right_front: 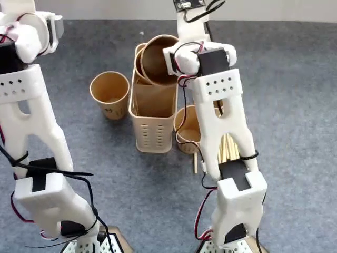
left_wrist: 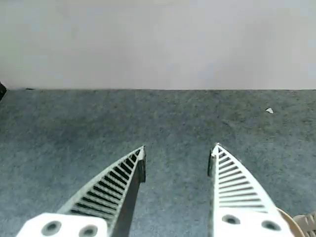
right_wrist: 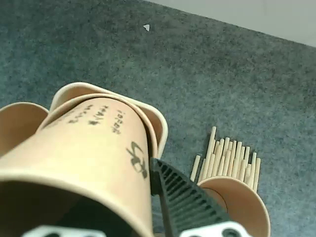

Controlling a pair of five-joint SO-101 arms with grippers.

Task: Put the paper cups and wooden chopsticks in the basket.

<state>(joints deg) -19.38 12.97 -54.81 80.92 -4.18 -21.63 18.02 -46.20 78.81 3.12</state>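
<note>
Grey felt (right_front: 295, 79) underlies all. Cup (right_wrist: 89, 148), clamped by right claw (right_wrist: 148, 170) over basket (right_front: 152, 124), should be centred before release; left claw (left_wrist: 177, 159) is spread wide.

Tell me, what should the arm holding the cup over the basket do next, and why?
Probably open the right gripper and let go. Its paper cup sits tilted in the mouth of the basket, seemingly nested into another cup there, so releasing should leave it inside.
</note>
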